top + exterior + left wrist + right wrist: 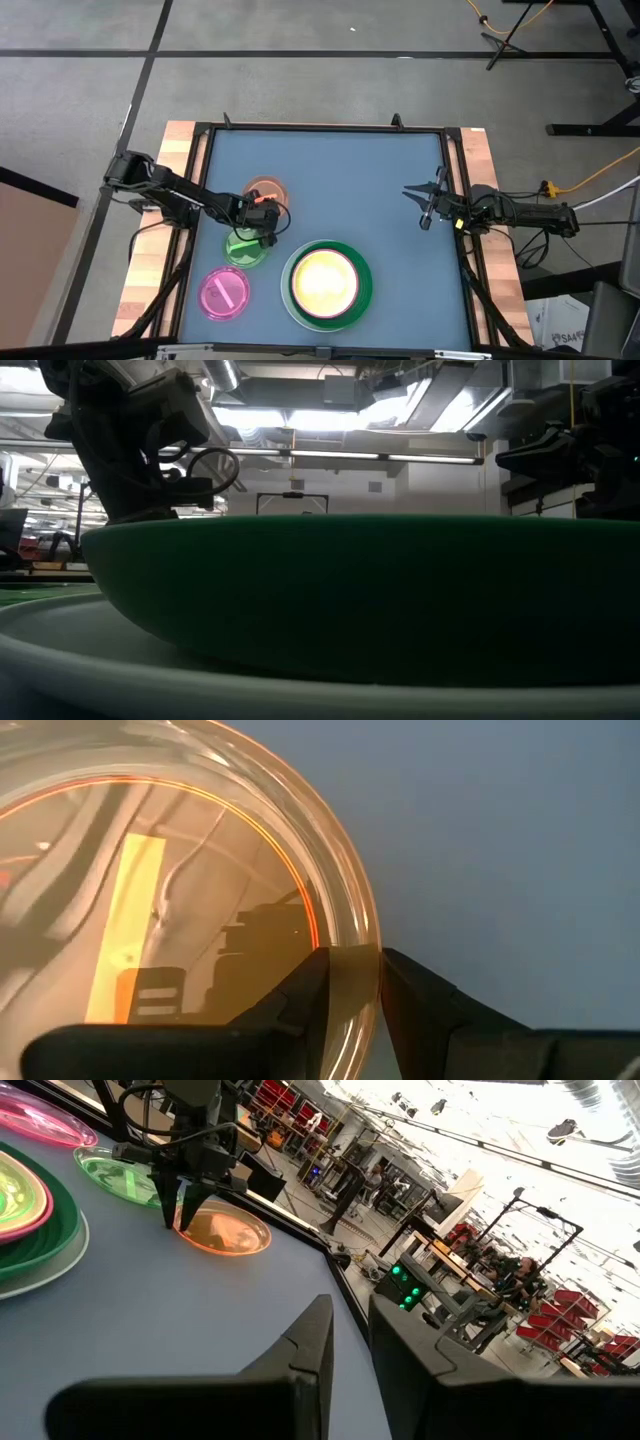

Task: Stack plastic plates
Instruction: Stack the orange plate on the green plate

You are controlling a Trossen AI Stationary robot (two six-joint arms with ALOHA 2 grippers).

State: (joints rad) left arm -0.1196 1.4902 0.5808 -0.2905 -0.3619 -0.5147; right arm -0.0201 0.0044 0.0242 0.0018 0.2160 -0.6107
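So the left gripper (264,212) is down at the orange plate (265,190), fingers (300,995) still slightly open astride its rim, one inside the plate and one outside, as the left wrist view shows up close. The right wrist view shows it too: the left gripper (180,1205) standing over the edge of the orange plate (228,1232), which sits flat on the blue table (380,200).

Just beside the orange one, toward the front edge, is a green plate (245,248), partly under the left arm. Nearer the front-left corner lies the magenta plate (224,294), apart from the others. To its right is the stack: white plate (288,300) at the bottom, dark green plate (362,285) on it, then a pink plate (296,262) with a cream plate (324,280) in the middle. The low view is mostly filled by that dark green plate (360,600) sitting on the white plate (100,650).

The right gripper (424,200) hangs over the table's right side, well away from all plates, holding nothing. Its fingers (305,1350) are nearly together, only a narrow gap between them.
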